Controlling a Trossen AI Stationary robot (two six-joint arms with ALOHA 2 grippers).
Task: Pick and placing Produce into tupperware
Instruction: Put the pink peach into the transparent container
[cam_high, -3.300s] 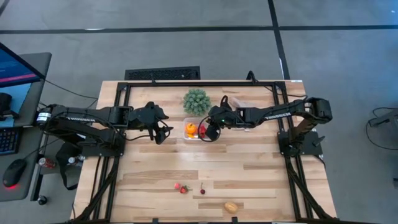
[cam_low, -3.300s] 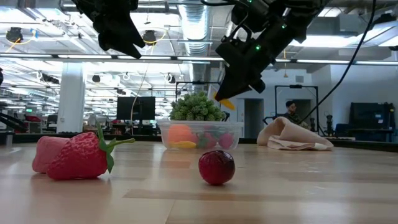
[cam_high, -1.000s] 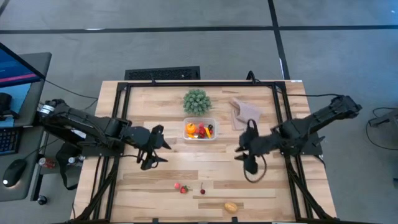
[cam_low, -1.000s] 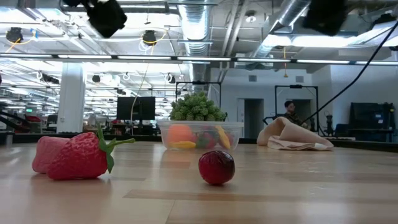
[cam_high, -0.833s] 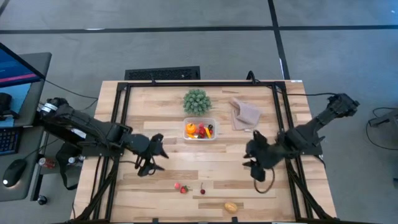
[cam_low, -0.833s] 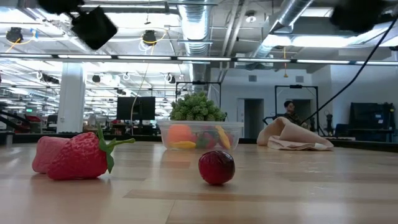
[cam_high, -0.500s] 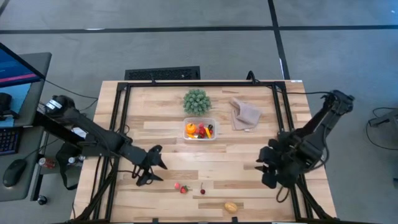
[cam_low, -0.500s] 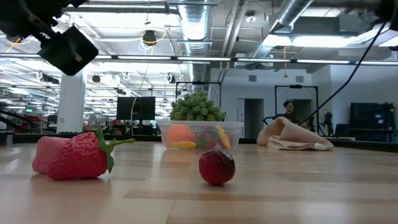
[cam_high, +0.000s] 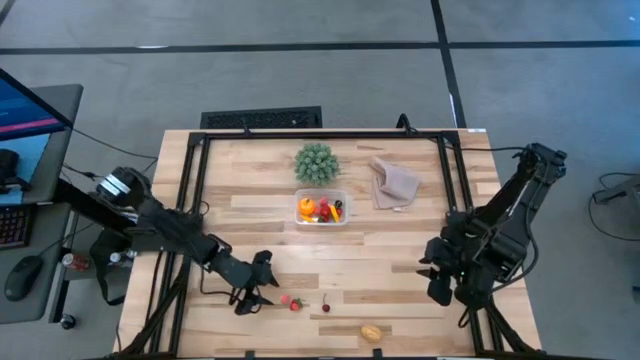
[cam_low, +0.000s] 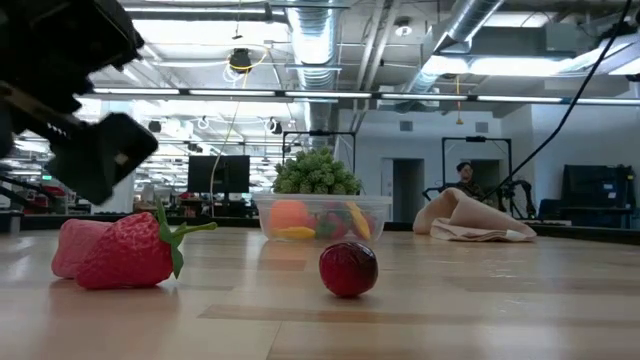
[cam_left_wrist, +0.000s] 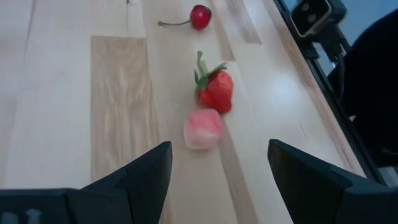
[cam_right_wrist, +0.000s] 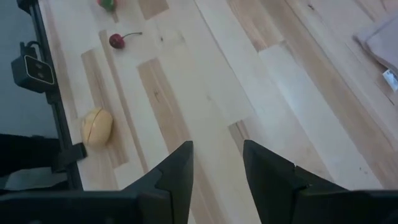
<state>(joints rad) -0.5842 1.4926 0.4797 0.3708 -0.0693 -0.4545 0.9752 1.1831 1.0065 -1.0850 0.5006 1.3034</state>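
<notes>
Left gripper spread beside strawberry, right gripper parted, tupperware contents blurred.

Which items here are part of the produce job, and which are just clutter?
Job:
- tupperware, already holding some produce
- strawberry, pink piece, cherry and yellow piece, all loose on the table
- left gripper, jaws open, facing the pink piece
- right gripper, empty, near the table's right edge

Clutter:
- green plant
- beige cloth
</notes>
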